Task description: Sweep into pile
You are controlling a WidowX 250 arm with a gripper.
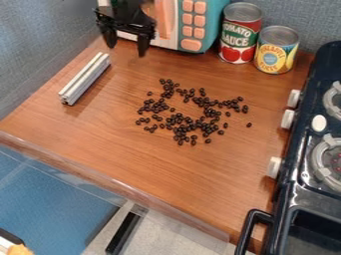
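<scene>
Your jaws: spread wide, empty. One metal bar (85, 78), likely your sweeper: lower left of them in view, long axis slanting their way. Beans (178, 118): scattered, right of it.

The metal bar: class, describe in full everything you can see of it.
The bar is long, straight and slim, silvery grey, with ridges or grooves running along its length; it looks like metal. Its near end looks darker. It lies slantwise on the left side of the brown wood-look counter, to the left of the scattered dark beans and apart from them. It looks whole. Only the counter appears to touch it; the gripper hangs near its far end.
</scene>
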